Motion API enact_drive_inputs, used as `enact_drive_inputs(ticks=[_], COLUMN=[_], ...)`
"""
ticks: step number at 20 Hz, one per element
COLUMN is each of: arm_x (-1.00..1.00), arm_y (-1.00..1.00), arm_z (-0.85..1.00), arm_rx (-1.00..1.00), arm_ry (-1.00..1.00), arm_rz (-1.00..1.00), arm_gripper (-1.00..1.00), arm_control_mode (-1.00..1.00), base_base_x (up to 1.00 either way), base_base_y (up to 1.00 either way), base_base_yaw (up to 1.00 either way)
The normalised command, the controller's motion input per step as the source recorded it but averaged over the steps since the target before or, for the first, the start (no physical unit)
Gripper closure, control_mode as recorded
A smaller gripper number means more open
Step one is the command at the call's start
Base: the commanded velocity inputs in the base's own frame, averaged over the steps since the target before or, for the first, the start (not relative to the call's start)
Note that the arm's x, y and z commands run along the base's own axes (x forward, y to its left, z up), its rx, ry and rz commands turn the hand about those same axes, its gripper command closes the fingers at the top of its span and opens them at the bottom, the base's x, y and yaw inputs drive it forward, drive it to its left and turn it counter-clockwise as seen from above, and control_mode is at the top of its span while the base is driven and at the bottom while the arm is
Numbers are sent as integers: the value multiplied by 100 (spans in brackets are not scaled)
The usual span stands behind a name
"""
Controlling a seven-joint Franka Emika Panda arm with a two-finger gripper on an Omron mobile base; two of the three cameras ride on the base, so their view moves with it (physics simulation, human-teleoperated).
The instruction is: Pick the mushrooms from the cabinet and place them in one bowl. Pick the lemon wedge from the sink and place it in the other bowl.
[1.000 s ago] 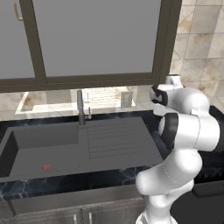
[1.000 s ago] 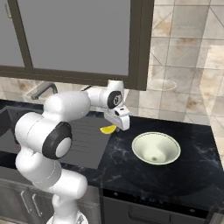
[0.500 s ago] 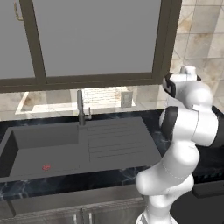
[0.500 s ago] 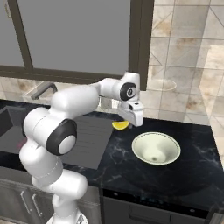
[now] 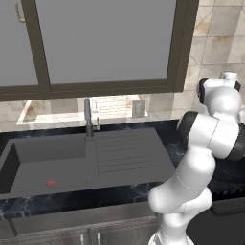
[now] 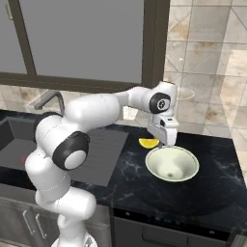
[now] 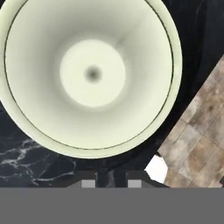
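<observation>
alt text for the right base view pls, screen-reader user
A white robot arm reaches right across a black marble counter, its pincer just above the far rim of a glossy cream bowl, with a yellow lemon wedge right beside the pincer. A dark sink lies at left, below frosted glass panes.

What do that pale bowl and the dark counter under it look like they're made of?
The other bowl looks like glazed ceramic: cream-white, smooth and softly glossy, though plastic can't be ruled out. The counter looks like polished black marble or a similar stone, with thin pale veins across a shiny dark surface.
</observation>
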Motion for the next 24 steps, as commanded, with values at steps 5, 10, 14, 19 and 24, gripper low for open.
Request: enact_drive_inputs(ticks=[5, 10, 14, 19, 24], arm_x=[0, 0, 0, 7, 24], arm_y=[-20, -15, -26, -39, -28], arm_z=[-19, -30, -36, -35, -46], arm_rx=[0, 0, 0, 0, -3], arm_ry=[-2, -4, -3, 0, 0], arm_rz=[-1, 0, 0, 0, 0], arm_gripper=[100, 100, 100, 100, 100], arm_control_mode=[-100, -100, -100, -100, -100], base_base_x=[0, 0, 0, 0, 0], base_base_y=[0, 0, 0, 0, 0], base_base_yaw=[0, 0, 0, 0, 0])
